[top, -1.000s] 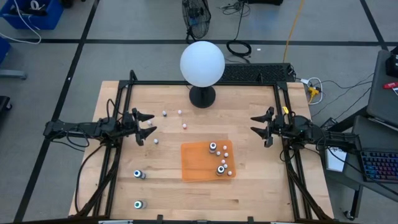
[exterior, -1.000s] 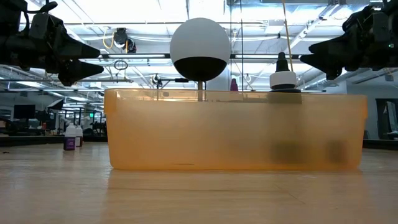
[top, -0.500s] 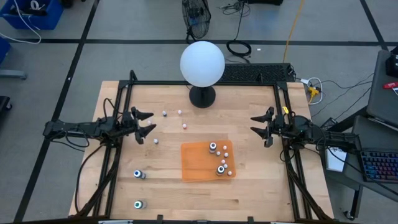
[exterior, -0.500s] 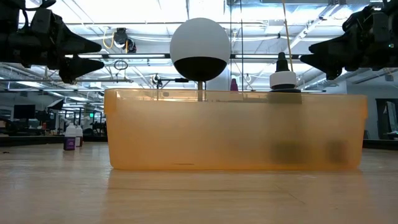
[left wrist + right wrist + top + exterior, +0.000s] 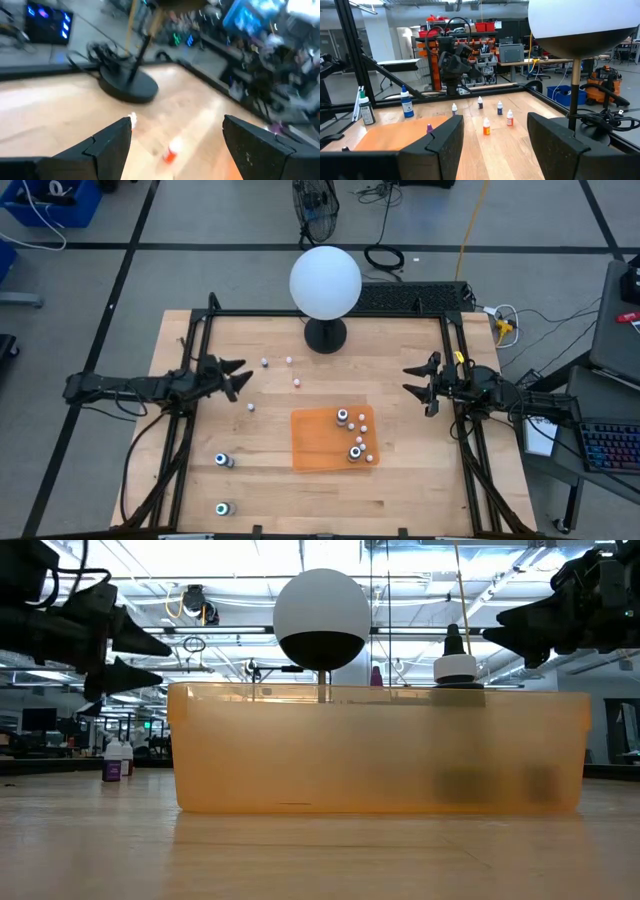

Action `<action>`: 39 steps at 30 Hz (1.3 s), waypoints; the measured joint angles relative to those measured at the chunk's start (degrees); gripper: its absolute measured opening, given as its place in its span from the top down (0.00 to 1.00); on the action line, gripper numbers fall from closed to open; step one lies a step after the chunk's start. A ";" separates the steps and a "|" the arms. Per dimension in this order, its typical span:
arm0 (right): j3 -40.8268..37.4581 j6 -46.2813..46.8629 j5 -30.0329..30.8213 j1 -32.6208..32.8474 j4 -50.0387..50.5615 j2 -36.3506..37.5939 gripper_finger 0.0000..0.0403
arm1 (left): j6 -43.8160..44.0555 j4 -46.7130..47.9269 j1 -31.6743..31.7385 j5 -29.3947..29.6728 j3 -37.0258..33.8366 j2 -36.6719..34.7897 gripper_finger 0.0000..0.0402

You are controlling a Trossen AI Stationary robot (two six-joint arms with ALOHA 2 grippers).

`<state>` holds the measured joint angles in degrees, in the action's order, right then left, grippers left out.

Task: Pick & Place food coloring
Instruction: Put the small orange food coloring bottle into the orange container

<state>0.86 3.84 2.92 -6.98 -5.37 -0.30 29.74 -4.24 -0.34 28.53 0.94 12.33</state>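
Nearest your front edge of the table, two food coloring bottles (image 5: 224, 461) stand by the left corner. Mid-table, more bottles sit on the orange mat (image 5: 315, 440), and a few lie loose toward the globe lamp (image 5: 325, 282) at the back. Your left gripper (image 5: 240, 383) hovers at the left edge, released and empty, over the loose bottle (image 5: 250, 407): judged a reach step, so descend and centre it. The right gripper (image 5: 410, 379) waits, released, at the right edge.

Two dark jointed arms, black angular two-fingered hands, looped black cables
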 joint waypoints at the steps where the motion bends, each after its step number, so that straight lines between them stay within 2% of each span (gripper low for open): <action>1: 0.00 0.00 -0.02 0.02 0.00 0.00 0.48 | 0.25 0.57 1.04 -2.05 0.67 1.01 0.23; 4: 0.00 0.00 -0.02 0.02 0.00 0.00 0.48 | 2.40 3.70 4.99 -9.52 6.45 5.25 0.23; 9: 0.00 -0.01 -0.02 0.00 0.00 0.00 0.48 | 2.55 21.04 12.02 -16.48 22.86 19.64 0.23; 13: 0.00 0.00 0.00 0.00 0.00 0.00 0.48 | -11.63 28.34 14.37 -18.65 34.78 35.21 0.23; 16: 0.00 0.00 -0.02 0.01 0.00 0.00 0.48 | -24.90 28.69 14.29 -20.49 40.87 46.59 0.23; 19: 0.00 0.00 -0.02 0.00 0.00 0.00 0.48 | -33.08 28.62 14.14 -24.88 45.84 55.67 0.23; 22: 0.00 0.00 -0.02 0.02 0.00 0.00 0.48 | -36.59 29.22 14.14 -27.67 49.53 63.43 0.23; 29: 0.00 0.00 -0.02 0.01 0.00 0.00 0.48 | -38.67 29.06 14.19 -27.44 54.89 76.52 0.23; 39: 0.00 0.00 -0.02 0.02 0.00 0.00 0.48 | -37.13 28.26 13.93 -27.53 55.87 84.58 0.23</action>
<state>0.86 3.84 2.90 -6.96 -5.37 -0.30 -7.39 24.02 13.59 0.99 56.82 96.91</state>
